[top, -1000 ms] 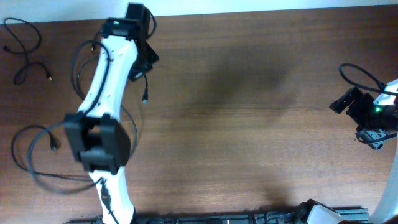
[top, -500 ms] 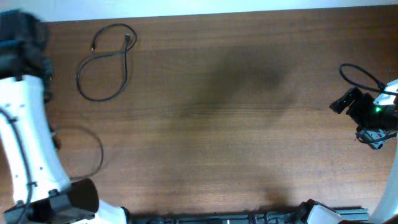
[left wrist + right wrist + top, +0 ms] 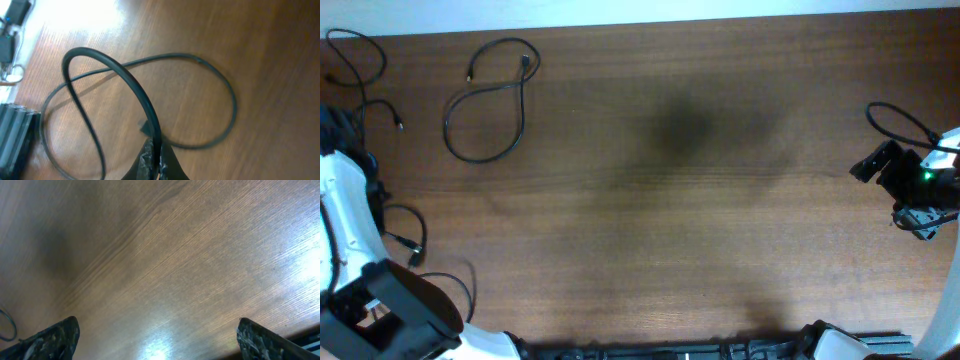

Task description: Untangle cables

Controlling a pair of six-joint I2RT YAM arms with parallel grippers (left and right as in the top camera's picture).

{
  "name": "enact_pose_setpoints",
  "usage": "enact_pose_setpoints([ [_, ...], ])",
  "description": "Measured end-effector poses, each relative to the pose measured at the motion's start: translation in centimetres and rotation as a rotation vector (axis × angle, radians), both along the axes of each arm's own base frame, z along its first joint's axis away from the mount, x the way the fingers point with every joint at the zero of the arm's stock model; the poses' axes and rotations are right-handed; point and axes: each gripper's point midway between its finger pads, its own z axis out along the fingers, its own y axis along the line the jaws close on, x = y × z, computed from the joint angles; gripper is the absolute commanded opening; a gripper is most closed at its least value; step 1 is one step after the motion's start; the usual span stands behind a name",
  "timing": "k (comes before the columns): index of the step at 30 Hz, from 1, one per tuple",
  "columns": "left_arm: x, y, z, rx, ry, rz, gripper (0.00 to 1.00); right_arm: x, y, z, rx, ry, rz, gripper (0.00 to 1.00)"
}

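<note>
Several thin black cables lie at the table's left. One forms a figure-eight loop at the back left, apart from the rest. Another lies in the back left corner. A third curls beside my left arm at the left edge. In the left wrist view my left gripper is shut on a black cable, which arches up from the jaws and loops over the wood. My right gripper is at the far right, well away from the cables. Its fingers are wide open and empty.
A thicker black wire loops off the right arm. Black rails run along the front edge, and a black block shows at the lower left of the left wrist view. The white wall edge borders the back.
My left arm has swung from over the back-left cables out to the far left edge, carrying a cable. The figure-eight cable is now uncovered. The right arm has not moved.
</note>
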Motion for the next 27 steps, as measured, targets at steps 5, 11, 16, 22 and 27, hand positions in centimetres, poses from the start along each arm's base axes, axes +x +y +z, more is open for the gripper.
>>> enact_pose_setpoints([
  [5, 1.4, 1.6, -2.3, -0.02, -0.137, 0.047, 0.04, 0.0, 0.0, 0.0, 0.0, 0.0, 0.001, 0.99],
  [11, 3.4, 3.1, -2.5, -0.068, -0.32, 0.073, 0.94, 0.0, 0.0, 0.0, 0.0, 0.0, 0.0, 0.99],
  [16, 1.5, 2.5, -2.7, -0.077, -0.222, 0.067, 0.99, 0.0, 0.0, 0.0, 0.0, 0.0, 0.0, 0.99],
  [22, -3.1, -0.4, -3.4, -0.197, 0.006, 0.052, 0.99, 0.0, 0.0, 0.0, 0.0, 0.0, 0.001, 0.99],
  [27, -6.0, -1.2, -4.1, -0.204, 0.146, 0.056, 0.93, 0.0, 0.0, 0.0, 0.0, 0.0, 0.0, 0.99],
])
